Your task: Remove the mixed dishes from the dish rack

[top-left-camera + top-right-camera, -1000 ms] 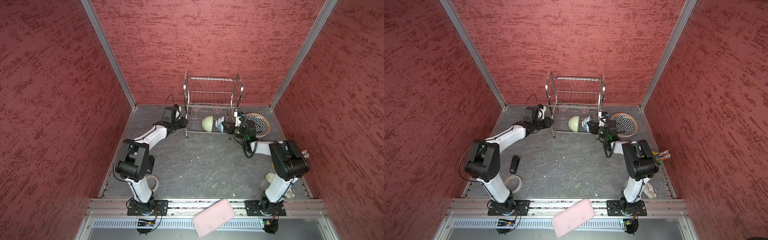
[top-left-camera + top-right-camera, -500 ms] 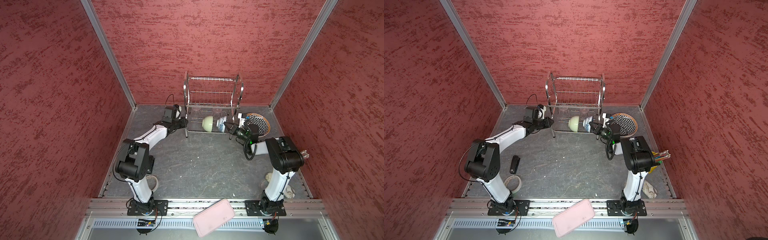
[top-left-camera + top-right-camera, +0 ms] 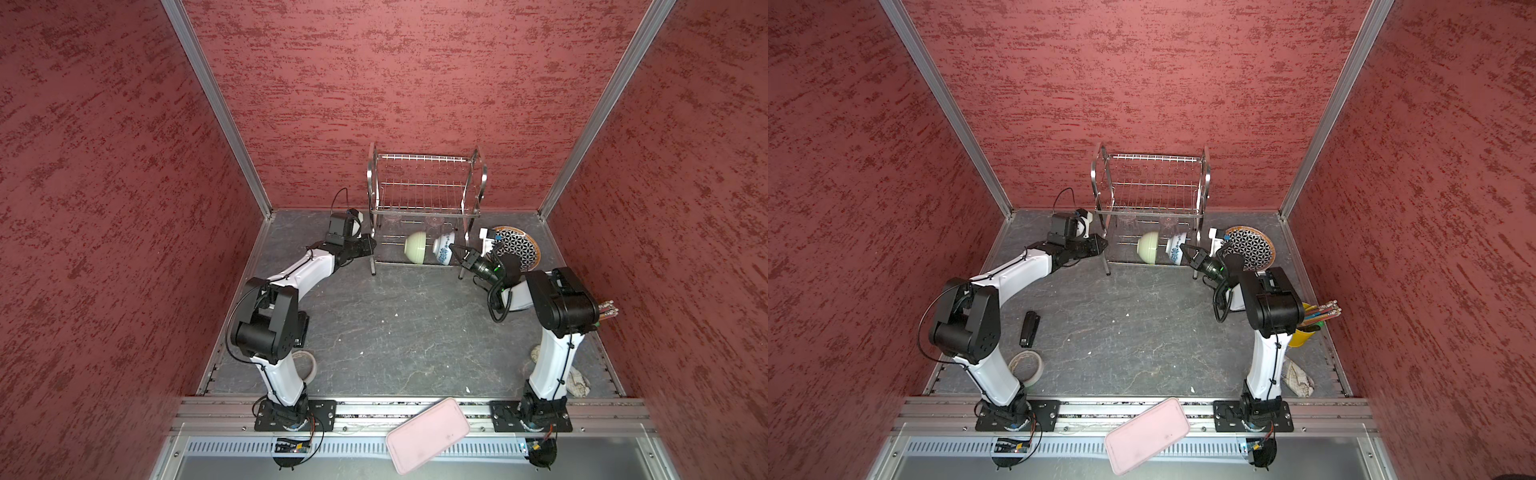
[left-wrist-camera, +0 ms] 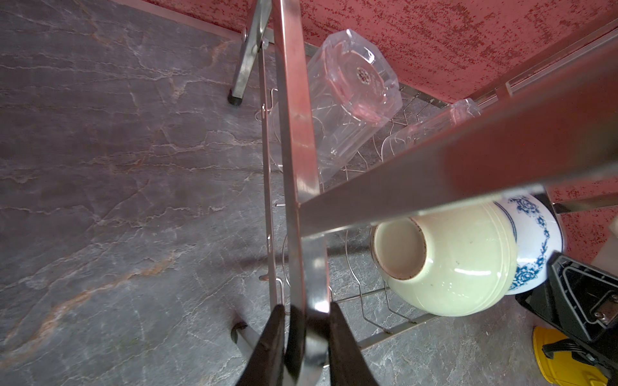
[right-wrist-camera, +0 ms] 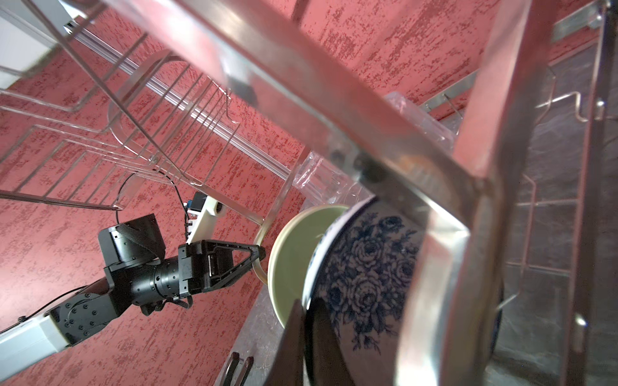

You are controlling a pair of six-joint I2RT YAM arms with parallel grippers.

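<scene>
The dish rack [image 3: 424, 183] [image 3: 1152, 183] stands at the back of the table. On its lower tier a pale green bowl [image 3: 417, 248] [image 4: 461, 264] and a blue-floral bowl [image 3: 444, 249] [image 5: 368, 274] stand on edge, side by side with a gap between them. Two clear cups [image 4: 347, 93] [image 4: 431, 127] sit behind them. My left gripper [image 3: 371, 245] [image 4: 307, 320] is around the rack's front left frame bar [image 4: 294, 133]. My right gripper [image 3: 455, 249] [image 5: 309, 320] is shut on the rim of the blue-floral bowl. A black-and-white plate [image 3: 517, 247] lies on the table right of the rack.
A pink tray [image 3: 428, 434] lies over the front rail. A yellow cup of sticks [image 3: 1304, 328] and a crumpled cloth [image 3: 1298, 376] sit behind my right arm. A tape roll [image 3: 1025, 365] and a small black object [image 3: 1030, 328] lie near my left arm's base.
My right arm's elbow has swung in toward the rack while its gripper stays on the blue-floral bowl. The left arm and the rack have not moved.
</scene>
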